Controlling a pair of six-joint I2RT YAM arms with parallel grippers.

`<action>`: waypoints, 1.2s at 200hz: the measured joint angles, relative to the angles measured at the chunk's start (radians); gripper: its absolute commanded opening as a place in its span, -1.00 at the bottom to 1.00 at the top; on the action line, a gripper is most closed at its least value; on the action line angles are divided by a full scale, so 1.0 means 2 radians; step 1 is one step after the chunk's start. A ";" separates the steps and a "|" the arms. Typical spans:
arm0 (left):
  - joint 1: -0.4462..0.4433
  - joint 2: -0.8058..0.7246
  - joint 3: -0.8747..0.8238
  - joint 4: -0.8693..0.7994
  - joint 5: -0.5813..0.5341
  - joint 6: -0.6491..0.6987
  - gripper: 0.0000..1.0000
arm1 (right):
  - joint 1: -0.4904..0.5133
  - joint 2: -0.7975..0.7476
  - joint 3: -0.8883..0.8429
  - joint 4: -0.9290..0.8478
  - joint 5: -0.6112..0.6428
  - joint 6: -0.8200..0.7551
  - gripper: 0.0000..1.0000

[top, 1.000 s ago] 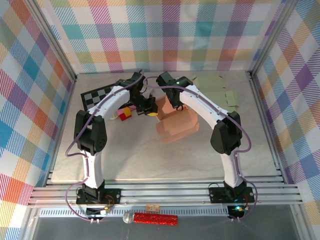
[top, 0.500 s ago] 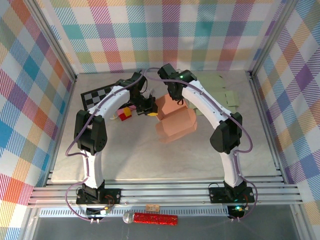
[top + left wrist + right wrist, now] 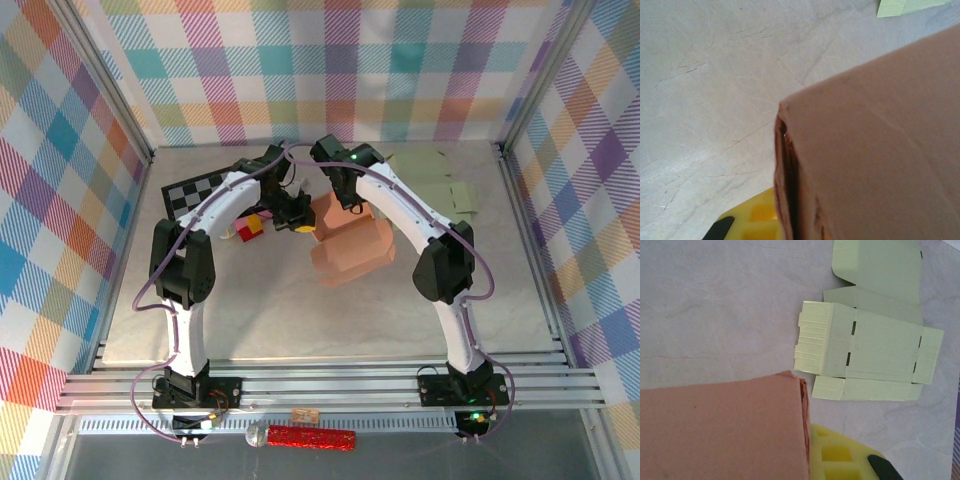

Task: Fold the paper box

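Left claw (image 3: 299, 220) clenched on my pink box (image 3: 352, 252), right claw (image 3: 352, 203) pinching its far wall, my right wrist view adds flat green blanks (image 3: 875, 345), overhead a checkerboard (image 3: 195, 190).

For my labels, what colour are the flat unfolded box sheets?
The flat sheets are pale green, clearest in the right wrist view.

Paper box (image 3: 352, 246) central; flat cutouts (image 3: 445, 185) behind it to the right, checkerboard (image 3: 195, 190) behind-left.
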 measured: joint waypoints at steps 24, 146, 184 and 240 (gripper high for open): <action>0.000 0.001 0.000 -0.003 0.000 -0.002 -1.00 | 0.000 -0.013 -0.035 0.012 -0.005 0.010 -0.18; -0.006 0.016 -0.020 0.003 -0.021 -0.007 -1.00 | -0.001 -0.058 -0.169 0.070 -0.060 0.050 -1.00; -0.016 0.016 -0.095 0.056 -0.039 -0.029 -0.71 | 0.002 -0.058 -0.231 0.087 -0.091 0.085 -1.00; -0.032 0.005 -0.179 0.170 -0.071 -0.071 -0.60 | 0.002 -0.058 -0.269 0.096 -0.112 0.133 -1.00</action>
